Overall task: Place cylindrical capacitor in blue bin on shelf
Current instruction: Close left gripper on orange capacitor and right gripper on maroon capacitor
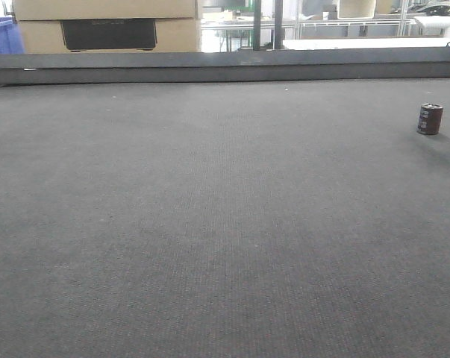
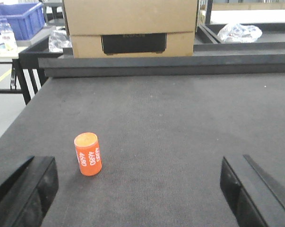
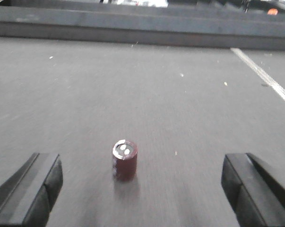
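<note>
The cylindrical capacitor (image 1: 429, 118), a stubby dark maroon cylinder with a silvery top, stands upright on the dark felt table at the far right. In the right wrist view it (image 3: 125, 160) stands a little ahead of my right gripper (image 3: 141, 189), between the lines of the two wide-open fingers and left of centre. My left gripper (image 2: 138, 189) is open and empty above the table. An orange cylinder (image 2: 88, 153) marked 4680 stands ahead of its left finger (image 2: 31, 187). The shelf is out of view. A blue bin (image 2: 20, 20) stands beyond the table at far left.
A raised dark ledge (image 1: 225, 66) runs along the table's far edge. A cardboard box (image 2: 131, 26) with a dark handle slot stands behind it. A white line (image 3: 267, 78) crosses the table at right in the right wrist view. A crumpled plastic bag (image 2: 239, 32) lies beyond the ledge.
</note>
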